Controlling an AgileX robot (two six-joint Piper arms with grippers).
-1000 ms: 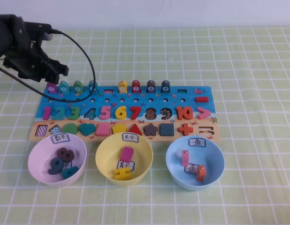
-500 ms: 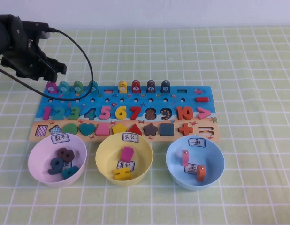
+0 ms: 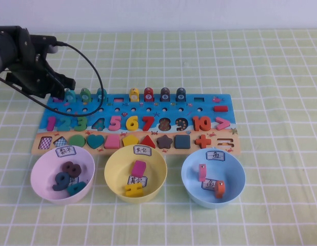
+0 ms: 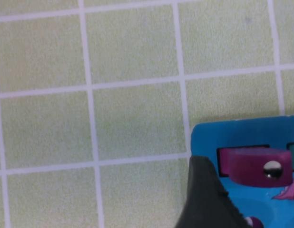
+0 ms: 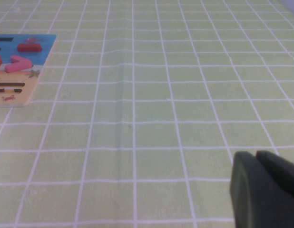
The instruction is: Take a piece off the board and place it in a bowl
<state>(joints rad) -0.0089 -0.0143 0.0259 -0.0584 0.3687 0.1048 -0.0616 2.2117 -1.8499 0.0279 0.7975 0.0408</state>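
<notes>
While the magenta-purple piece (image 4: 255, 164) stands in its slot at the far left corner of the blue board (image 3: 210, 110), the left end effector (image 3: 60, 90) has come down over it. A second ago that end effector hung higher and farther back, with the piece plain to see in the high view at the head of the row of arch-topped blocks; now the dark fingers cover that spot and the piece shows clearly only in the left wrist view, just beside one fingertip (image 4: 204, 190). The jaws are spread wide and nothing is held, so this looks like the final descent before a grasp: the next move would be to settle around the block and close.

The light blue bowl (image 3: 188, 175) sits at the near right of the desk, well apart from the piece, already holding a pink and an orange block; the yellow bowl (image 3: 113, 163) and the lilac bowl (image 3: 38, 166) lie between.

The right end effector (image 5: 255, 164) is parked over bare checked cloth, off the board's right end, its fingers together and empty.
</notes>
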